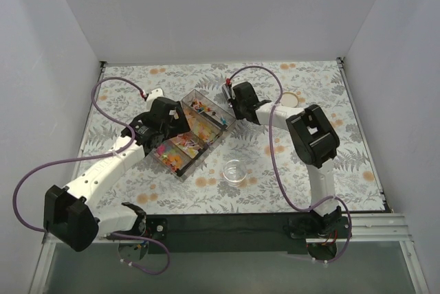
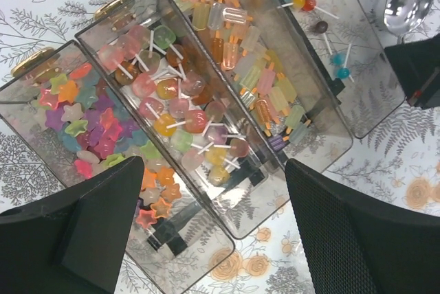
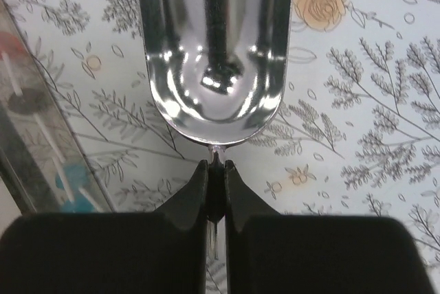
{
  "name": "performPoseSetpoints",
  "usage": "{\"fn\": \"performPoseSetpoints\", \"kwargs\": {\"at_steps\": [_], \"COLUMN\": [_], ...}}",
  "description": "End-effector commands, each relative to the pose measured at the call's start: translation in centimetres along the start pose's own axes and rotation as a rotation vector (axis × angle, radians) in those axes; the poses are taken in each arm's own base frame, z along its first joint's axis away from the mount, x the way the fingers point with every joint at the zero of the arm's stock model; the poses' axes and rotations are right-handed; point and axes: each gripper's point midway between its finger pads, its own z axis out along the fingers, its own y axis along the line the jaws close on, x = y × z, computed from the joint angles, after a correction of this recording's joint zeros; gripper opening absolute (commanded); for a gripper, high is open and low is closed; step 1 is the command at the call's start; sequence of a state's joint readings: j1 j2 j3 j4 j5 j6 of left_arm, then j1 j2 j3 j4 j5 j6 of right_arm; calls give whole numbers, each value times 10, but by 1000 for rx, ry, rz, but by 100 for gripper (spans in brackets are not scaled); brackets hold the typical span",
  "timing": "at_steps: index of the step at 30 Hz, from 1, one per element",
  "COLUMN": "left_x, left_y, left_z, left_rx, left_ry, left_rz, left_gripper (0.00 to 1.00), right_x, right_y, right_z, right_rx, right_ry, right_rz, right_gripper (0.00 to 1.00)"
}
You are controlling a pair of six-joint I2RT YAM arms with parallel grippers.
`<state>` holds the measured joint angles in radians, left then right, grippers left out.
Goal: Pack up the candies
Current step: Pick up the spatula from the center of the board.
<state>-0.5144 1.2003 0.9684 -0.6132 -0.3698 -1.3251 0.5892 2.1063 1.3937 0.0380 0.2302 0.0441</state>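
- My left tool [image 2: 213,167] hung over the box [image 1: 209,148], released, with its two fingers spread wide above the box's near end.
- My right tool [image 3: 215,170] was clenched on the thin handle of a metal scoop [image 3: 214,53], and its fingertips were pressed almost together around it.
- The scoop pointed away from the tool, bowl up, and hung over the flowered cloth just beside the box, outside its end compartment.
- I could not tell whether the scoop touched the cloth.
- The candies [image 2: 179,112] all lay inside the box, sorted by compartment.
- Star shapes filled the compartment under my left tool's left finger.
- Round lollipops on white sticks were in the next compartment.
- Ice-lolly shapes lay in the compartment after that.
- A few small ball lollipops sat in the end compartment nearest the scoop.
- The box was clear and lidless, and it sat slantwise on the counter [image 1: 206,194] between my two tools.
- Gold-coloured fittings showed along the box's long edge, on the side towards my left arm.
- A small clear bowl [image 1: 235,170] stood on the counter near the box's near-right side, apart from it.
- A pale round disc [image 1: 290,99] lay well apart from the box, beyond my right tool.
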Motion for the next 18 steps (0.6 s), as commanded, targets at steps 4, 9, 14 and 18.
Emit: {"fn": "performPoseSetpoints", "kwargs": {"at_steps": [4, 9, 14, 18], "left_x": [-42, -63, -76, -80], "left_y": [-42, -82, -128, -160], "left_z": [-10, -10, -8, -16], "left_rx": [92, 191, 321, 456], "left_ry": [-37, -4, 45, 92], "left_rz": [-30, -38, -48, -67], "left_gripper": [83, 83, 83, 83], "right_x": [-29, -40, -32, -20], "right_y": [-23, -19, -9, 8], "right_z": [-63, -123, -182, -213], "right_rx": [34, -49, -148, -240], "right_ry": [-86, -103, -111, -112], "right_rz": [-136, -203, -236, -241], "right_gripper": [1, 1, 1, 1]}}
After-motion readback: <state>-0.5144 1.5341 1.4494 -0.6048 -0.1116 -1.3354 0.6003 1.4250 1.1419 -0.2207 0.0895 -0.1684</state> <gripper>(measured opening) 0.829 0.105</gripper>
